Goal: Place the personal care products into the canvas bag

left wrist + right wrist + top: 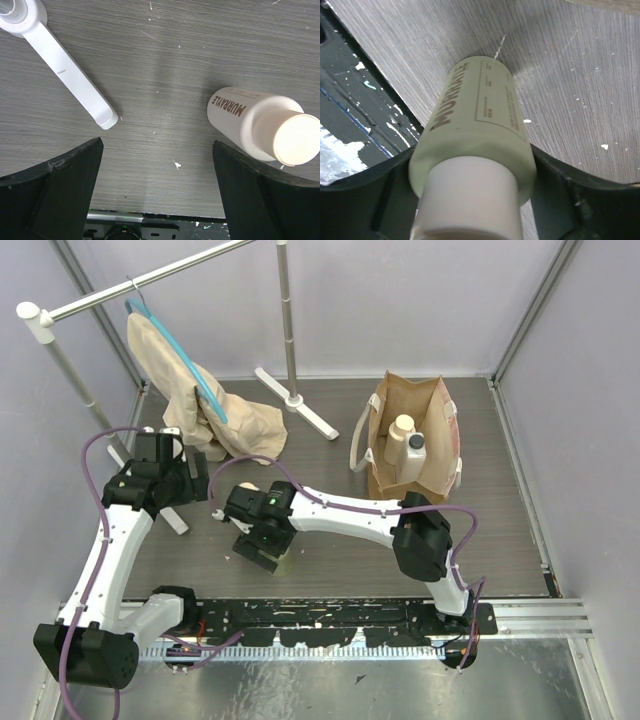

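The bag (440, 405) stands upright with its mouth open. Inside it are a round bottle (400, 432) and a white bottle (414, 452) with a dark cap, side by side.

Well left of the bag and nearer the arm bases, the yellowish bottle (475, 110) sits on the table (165, 60) between the fingers of the right claw (474, 165), cap toward the wrist camera. The fingers lie close along both its sides. I cannot tell whether they press it yet.

Also well left of the bag, the left claw (157, 150) stands wide open over bare table and holds nothing. A cream bottle (250, 122) sits just beside one of its fingers, not between them. A white stand foot (70, 75) lies beyond the other finger.
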Tool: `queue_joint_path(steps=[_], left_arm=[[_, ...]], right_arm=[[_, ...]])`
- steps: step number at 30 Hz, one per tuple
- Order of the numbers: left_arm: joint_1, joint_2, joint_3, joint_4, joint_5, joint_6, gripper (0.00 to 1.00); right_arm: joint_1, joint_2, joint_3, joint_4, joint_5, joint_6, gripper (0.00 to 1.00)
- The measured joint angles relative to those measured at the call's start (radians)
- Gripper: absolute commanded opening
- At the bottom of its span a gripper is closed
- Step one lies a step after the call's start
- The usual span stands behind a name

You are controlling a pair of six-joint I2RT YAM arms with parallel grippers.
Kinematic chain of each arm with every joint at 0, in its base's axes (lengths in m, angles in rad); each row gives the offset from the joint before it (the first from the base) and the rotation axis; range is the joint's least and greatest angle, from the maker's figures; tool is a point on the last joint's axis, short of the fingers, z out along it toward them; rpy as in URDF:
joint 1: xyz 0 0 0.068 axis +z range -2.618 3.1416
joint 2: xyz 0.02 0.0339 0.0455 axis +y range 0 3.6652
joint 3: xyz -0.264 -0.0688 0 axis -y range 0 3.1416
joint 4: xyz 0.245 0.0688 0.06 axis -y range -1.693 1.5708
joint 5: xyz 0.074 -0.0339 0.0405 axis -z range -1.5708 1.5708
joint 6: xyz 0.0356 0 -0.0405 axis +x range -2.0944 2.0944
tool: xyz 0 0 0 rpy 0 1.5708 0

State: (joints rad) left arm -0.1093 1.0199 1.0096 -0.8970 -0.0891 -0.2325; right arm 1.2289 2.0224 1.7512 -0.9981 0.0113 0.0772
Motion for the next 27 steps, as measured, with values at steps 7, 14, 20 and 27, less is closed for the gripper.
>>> queue_joint_path(steps=[7, 14, 20, 27], left_arm=[[0.000, 0.000, -0.001, 0.000, 0.000, 0.000, 0.98], [0.000, 0.000, -0.002, 0.000, 0.001, -0.004, 0.98], [0.000, 0.000, -0.003, 0.000, 0.001, -0.005, 0.98], [0.000, 0.001, -0.011, 0.002, 0.002, -0.008, 0.98]], right_arm=[[0.000, 0.000, 0.000, 0.000, -0.003, 0.000, 0.24], [-0.004, -0.002, -0.001, 0.000, 0.005, 0.006, 0.05], [-0.071, -0.024, -0.006, -0.025, -0.003, 0.036, 0.01], [-0.278, -0.127, 0.108, -0.112, 0.018, 0.058, 0.01]])
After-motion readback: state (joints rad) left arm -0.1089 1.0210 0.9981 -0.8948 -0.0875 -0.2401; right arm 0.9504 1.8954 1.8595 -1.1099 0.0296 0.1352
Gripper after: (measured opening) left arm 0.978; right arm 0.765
